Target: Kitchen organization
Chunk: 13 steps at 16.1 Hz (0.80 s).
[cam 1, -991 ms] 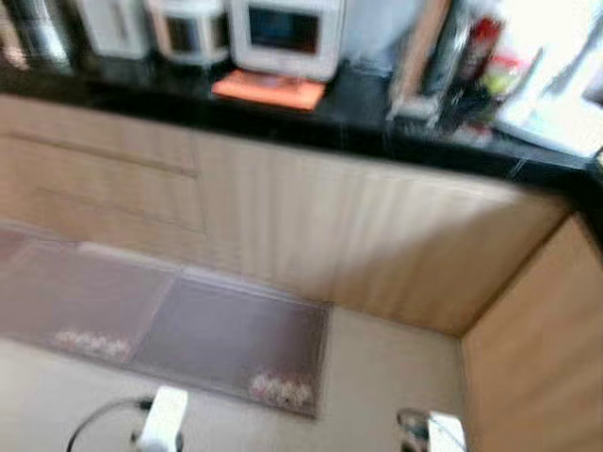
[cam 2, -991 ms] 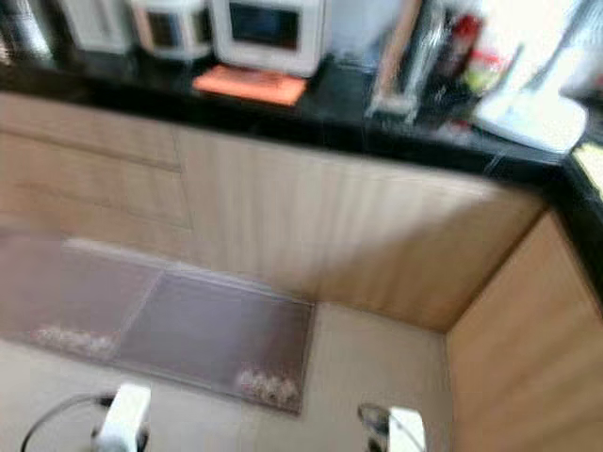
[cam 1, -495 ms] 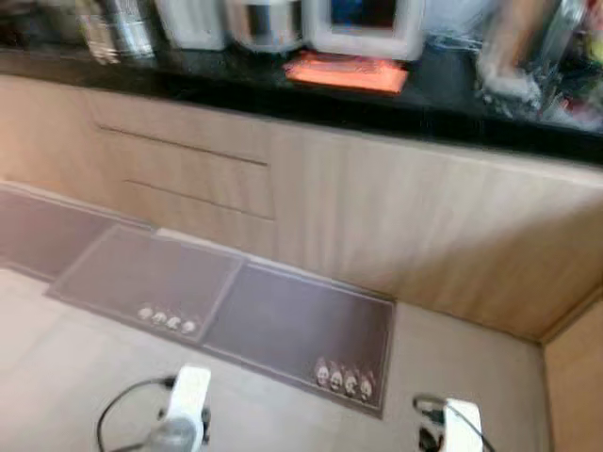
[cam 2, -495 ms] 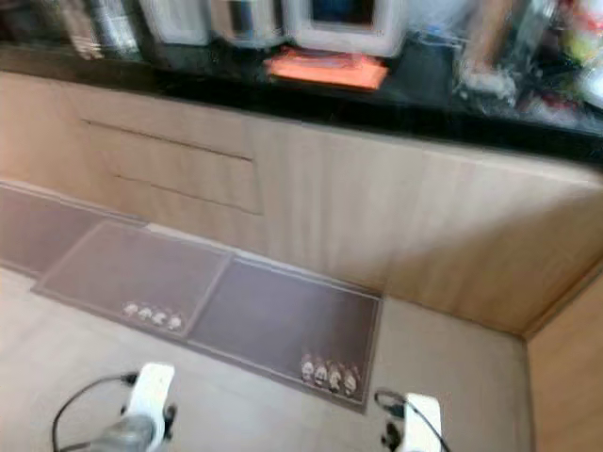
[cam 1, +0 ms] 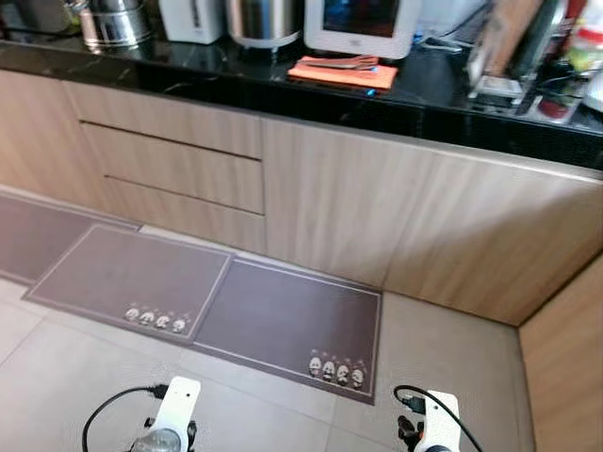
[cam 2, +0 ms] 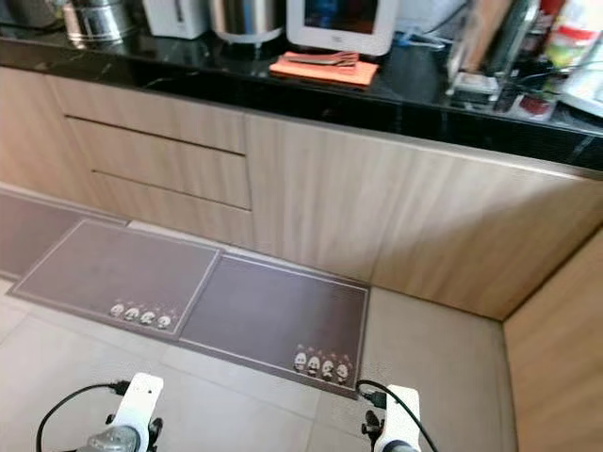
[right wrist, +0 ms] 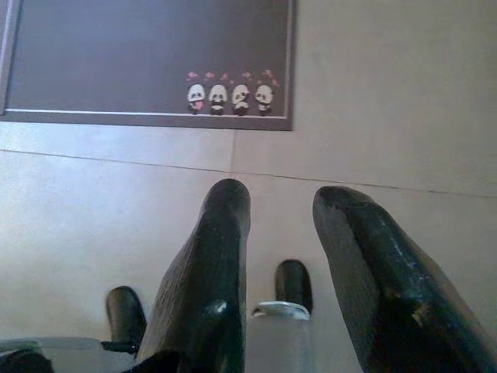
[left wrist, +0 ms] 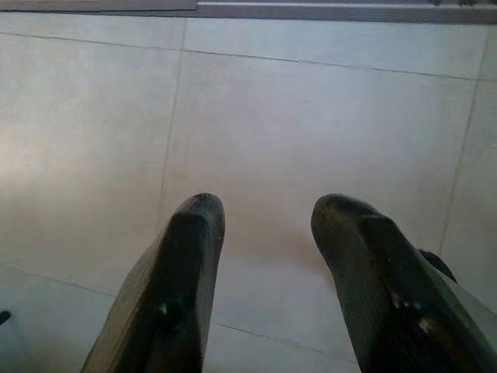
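Camera panned left since earlier, blur gone, glossy black countertop (cam 1: 283,89), woodgrain cabinets (cam 1: 330,202), panda-print mats (cam 1: 292,320), left gripper (left wrist: 264,214) and right gripper (right wrist: 281,202) idle over matte tiles, fingers apart.

Both arms hang low, and the head camera catches just their white wrist housings, each with a thin black cable looping off it: the left wrist (cam 1: 172,414) on the robot's left, the right wrist (cam 1: 436,422) on its right. The left gripper of two long black fingers (left wrist: 266,216) points down, its fingers spread with a clear gap between the rounded tips, holding nothing. The right gripper of two long black fingers (right wrist: 281,203) also points down, fingers likewise parted and empty.
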### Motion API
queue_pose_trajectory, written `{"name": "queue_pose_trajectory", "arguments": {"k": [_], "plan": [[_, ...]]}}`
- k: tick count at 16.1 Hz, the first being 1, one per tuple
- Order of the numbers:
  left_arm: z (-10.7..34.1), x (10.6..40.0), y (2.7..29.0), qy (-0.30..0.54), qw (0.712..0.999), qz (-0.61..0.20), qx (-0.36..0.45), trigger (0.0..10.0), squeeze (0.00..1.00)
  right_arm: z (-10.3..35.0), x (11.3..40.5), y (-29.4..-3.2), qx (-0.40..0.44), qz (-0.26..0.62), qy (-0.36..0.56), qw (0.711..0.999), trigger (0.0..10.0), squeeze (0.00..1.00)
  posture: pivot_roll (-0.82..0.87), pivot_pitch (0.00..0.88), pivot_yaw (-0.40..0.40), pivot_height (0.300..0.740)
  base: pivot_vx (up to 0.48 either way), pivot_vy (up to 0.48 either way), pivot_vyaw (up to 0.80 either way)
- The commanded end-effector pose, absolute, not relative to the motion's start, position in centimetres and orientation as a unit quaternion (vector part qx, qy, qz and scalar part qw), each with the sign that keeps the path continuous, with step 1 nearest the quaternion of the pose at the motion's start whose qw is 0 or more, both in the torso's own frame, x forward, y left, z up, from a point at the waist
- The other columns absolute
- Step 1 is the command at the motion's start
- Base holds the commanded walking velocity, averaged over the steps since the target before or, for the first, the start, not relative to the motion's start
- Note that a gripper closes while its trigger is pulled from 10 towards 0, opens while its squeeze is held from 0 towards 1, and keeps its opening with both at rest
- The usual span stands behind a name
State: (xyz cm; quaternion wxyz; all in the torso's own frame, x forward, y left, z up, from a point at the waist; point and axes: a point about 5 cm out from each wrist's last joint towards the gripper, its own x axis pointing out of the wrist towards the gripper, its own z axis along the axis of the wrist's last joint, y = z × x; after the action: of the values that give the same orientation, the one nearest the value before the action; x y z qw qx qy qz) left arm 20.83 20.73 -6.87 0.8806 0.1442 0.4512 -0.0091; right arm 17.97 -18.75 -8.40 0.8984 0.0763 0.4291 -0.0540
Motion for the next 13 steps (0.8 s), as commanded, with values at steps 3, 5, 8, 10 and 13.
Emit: {"name": "queue_pose_trajectory", "arguments": {"k": [3,5,8,10,13], "plan": [[-7.2,20.4,20.4,0.463,0.874,-0.024,0.146,10.0,0.0,-8.6,17.2,-19.8,0.075,-0.062,0.437,0.894,10.0,0.0,-0.07,0.0,-0.026,0.74,0.0,0.0,0.0],[-7.3,20.3,20.3,0.466,0.873,-0.021,0.141,10.0,0.0,-8.6,17.0,-20.1,0.074,-0.064,0.437,0.894,10.0,0.0,-0.07,0.0,-0.026,0.74,0.0,0.0,0.0],[-7.2,20.4,20.2,0.464,0.875,-0.018,0.138,10.0,0.0,-8.6,16.9,-20.3,0.076,-0.064,0.437,0.894,10.0,0.0,-0.08,0.0,-0.032,0.74,0.436,0.0,0.0],[-7.3,20.3,20.2,0.464,0.875,-0.019,0.136,10.0,0.0,-8.7,16.8,-20.3,0.08,-0.064,0.441,0.892,10.0,0.0,-0.07,0.0,-0.034,0.74,0.448,0.0,0.0],[-7.3,20.2,20.2,0.466,0.874,-0.019,0.134,10.0,0.0,-8.7,16.8,-20.2,0.075,-0.062,0.442,0.892,10.0,0.0,-0.07,0.0,-0.036,0.74,0.451,0.0,-0.22]]}}
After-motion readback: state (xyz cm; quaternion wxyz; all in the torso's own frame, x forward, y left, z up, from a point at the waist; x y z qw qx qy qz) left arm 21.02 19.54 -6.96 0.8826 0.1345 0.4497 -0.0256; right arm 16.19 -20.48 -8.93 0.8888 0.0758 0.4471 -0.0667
